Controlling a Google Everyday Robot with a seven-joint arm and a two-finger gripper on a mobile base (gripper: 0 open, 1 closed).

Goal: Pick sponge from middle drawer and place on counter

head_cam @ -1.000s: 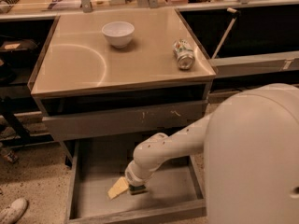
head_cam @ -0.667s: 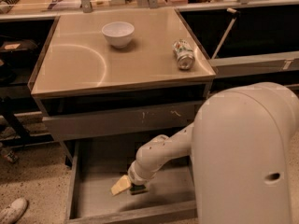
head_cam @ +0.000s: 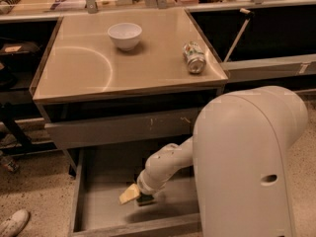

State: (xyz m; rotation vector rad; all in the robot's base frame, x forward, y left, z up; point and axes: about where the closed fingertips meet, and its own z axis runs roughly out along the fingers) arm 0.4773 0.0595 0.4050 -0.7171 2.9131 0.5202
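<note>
Count: 1 counter (head_cam: pixel 148 68) carrying 1 bowl (head_cam: pixel 124 35) and 1 can (head_cam: pixel 194 57), so 2 loose items up top. Below it 2 drawers: 1 shut drawer front (head_cam: pixel 118 130) and 1 middle drawer (head_cam: pixel 98 209) pulled open, holding 1 sponge (head_cam: pixel 129 194). Robot side: 1 arm (head_cam: pixel 168 164) with 1 gripper (head_cam: pixel 145 195), which sits low inside the open drawer right at the sponge; on the floor, 1 shoe (head_cam: pixel 12 222) at the bottom left corner.
</note>
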